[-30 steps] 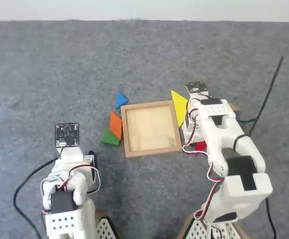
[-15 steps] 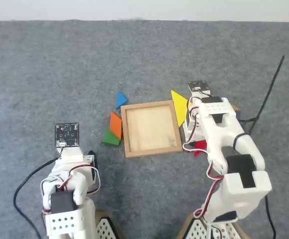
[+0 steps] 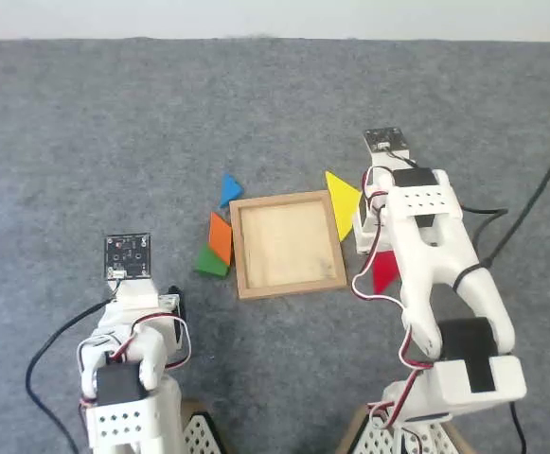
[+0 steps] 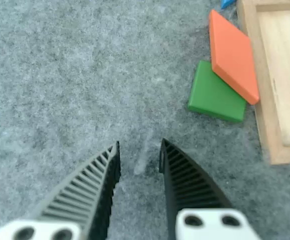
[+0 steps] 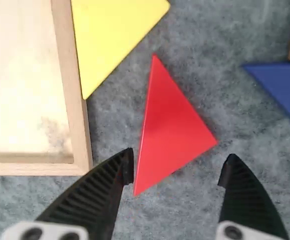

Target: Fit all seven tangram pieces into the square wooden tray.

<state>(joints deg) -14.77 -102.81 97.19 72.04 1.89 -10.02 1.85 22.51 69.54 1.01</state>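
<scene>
My left arm [image 3: 128, 374] and right arm [image 3: 445, 284] are both made of white blocks. Red and white wires [image 3: 404, 340] loop by the joints, and a black cable [image 3: 45, 364] trails from each. A square black board [image 3: 128, 255] sits on each wrist. The left tool [image 4: 139, 150] and right tool [image 5: 177, 165] have black ridged fingers [image 4: 102, 185] and white bases [image 4: 212, 222] with holes.

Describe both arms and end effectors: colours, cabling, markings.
The left arm and right arm have white shells, black servo blocks and loose red, white and black wire loops. Each wrist carries a small dark camera board. The left end effector and right end effector have black, ribbed, pointed fingers on white mounts with screw holes. Black cables trail away.
</scene>
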